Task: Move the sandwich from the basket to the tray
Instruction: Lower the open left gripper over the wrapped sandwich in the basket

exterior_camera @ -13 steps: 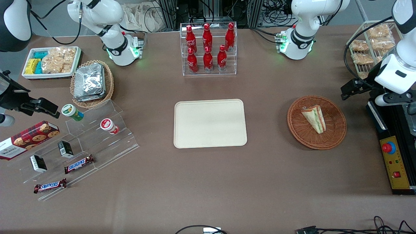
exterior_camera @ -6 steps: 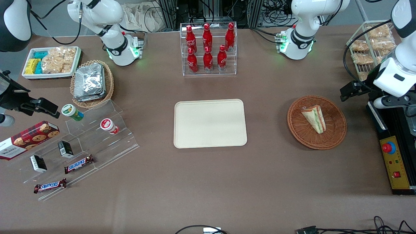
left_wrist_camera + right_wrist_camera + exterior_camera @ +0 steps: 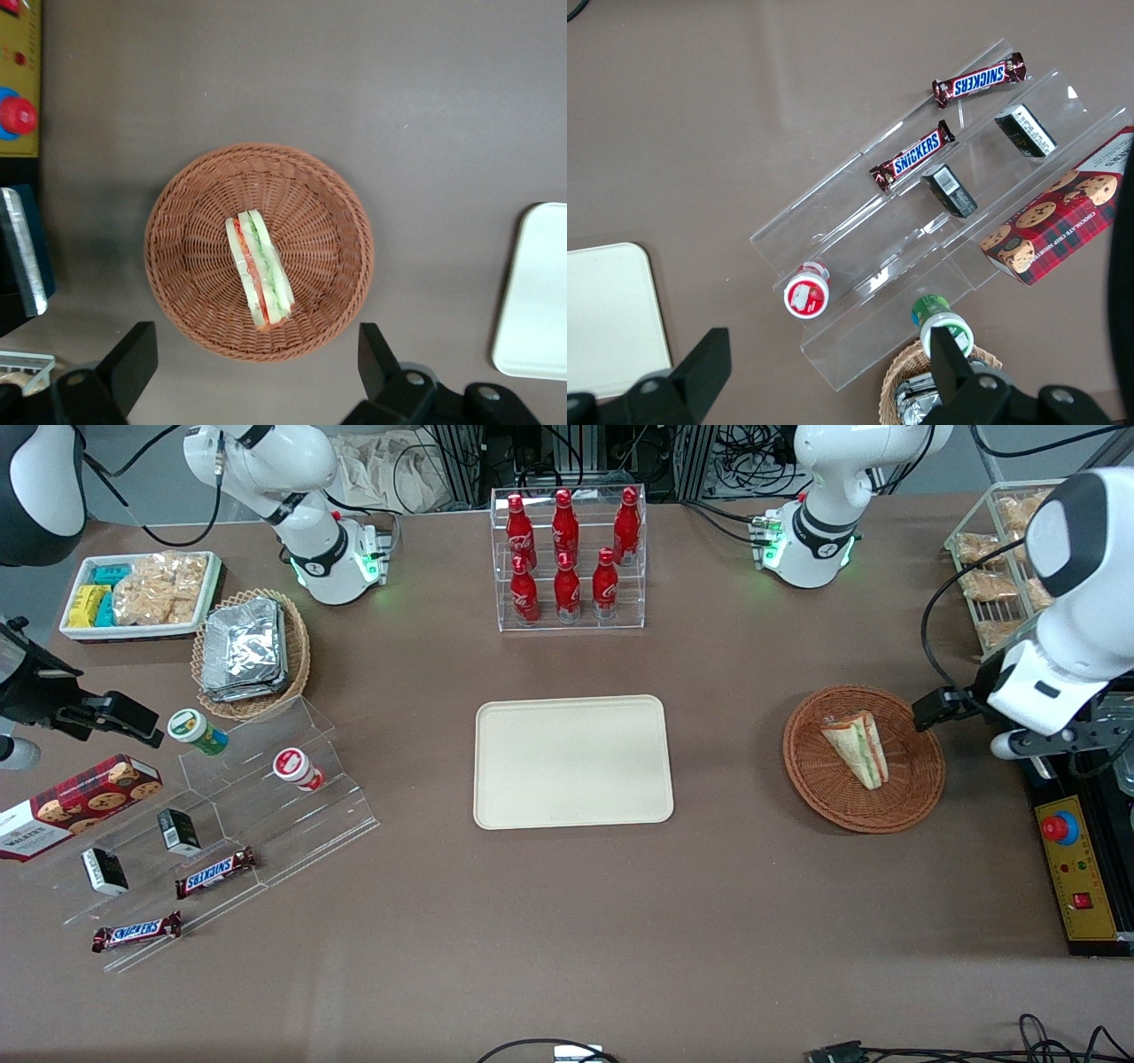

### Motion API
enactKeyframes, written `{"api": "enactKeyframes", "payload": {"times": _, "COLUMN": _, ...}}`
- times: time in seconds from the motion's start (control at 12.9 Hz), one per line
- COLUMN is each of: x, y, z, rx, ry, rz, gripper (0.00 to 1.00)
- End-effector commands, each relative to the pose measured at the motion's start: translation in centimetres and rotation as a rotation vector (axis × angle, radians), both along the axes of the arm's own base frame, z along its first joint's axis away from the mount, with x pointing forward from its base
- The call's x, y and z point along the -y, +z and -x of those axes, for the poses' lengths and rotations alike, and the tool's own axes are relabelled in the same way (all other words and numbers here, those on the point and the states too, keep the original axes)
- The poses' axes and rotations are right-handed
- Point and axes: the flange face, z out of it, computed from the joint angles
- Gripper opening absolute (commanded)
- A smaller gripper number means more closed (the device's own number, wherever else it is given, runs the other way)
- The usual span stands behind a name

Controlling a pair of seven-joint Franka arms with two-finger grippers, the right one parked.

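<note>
The sandwich (image 3: 856, 747) (image 3: 258, 270), a white-bread wedge with green and red layers, lies in the round reddish-brown basket (image 3: 912, 797) (image 3: 323, 190). My gripper (image 3: 1012, 742) (image 3: 252, 372) hangs above the table just outside the basket's rim, on the side toward the working arm's end of the table. It is open, its two black fingers (image 3: 131, 359) spread wide with nothing between them. The cream tray (image 3: 572, 761) (image 3: 536, 301) lies flat at the middle of the table with nothing on it.
A black control box with a red button (image 3: 1060, 828) sits close to the gripper at the table's working-arm end. A white wire rack of snacks (image 3: 988, 571) stands farther from the front camera. A clear rack of red bottles (image 3: 567, 558) is past the tray.
The left arm has swung in toward the basket; its wrist now hangs right by the basket's rim. The sandwich, basket and tray have not moved.
</note>
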Motion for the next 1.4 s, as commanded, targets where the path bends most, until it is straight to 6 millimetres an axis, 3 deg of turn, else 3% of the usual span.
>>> {"api": "enactKeyframes", "payload": {"times": 0.0, "x": -0.5, "y": -4.4, "z": 2.2, "rx": 0.024, "ry": 0.007, "rz": -0.015, "gripper": 1.00}}
{"api": "enactKeyframes", "payload": {"times": 0.31, "x": -1.7, "y": -11.1, "z": 3.4, "rx": 0.040, "ry": 0.034, "rz": -0.004, "gripper": 1.00}}
{"api": "enactKeyframes", "payload": {"times": 0.7, "x": -1.5, "y": -18.8, "z": 6.0, "rx": 0.059, "ry": 0.033, "rz": 0.010, "gripper": 1.00}}
{"api": "enactKeyframes", "payload": {"times": 1.09, "x": -1.5, "y": -23.2, "z": 7.2, "rx": 0.011, "ry": 0.035, "rz": 0.020, "gripper": 1.00}}
{"api": "enactKeyframes", "payload": {"times": 1.32, "x": -1.5, "y": -24.4, "z": 7.4, "rx": -0.007, "ry": 0.034, "rz": 0.023, "gripper": 1.00}}
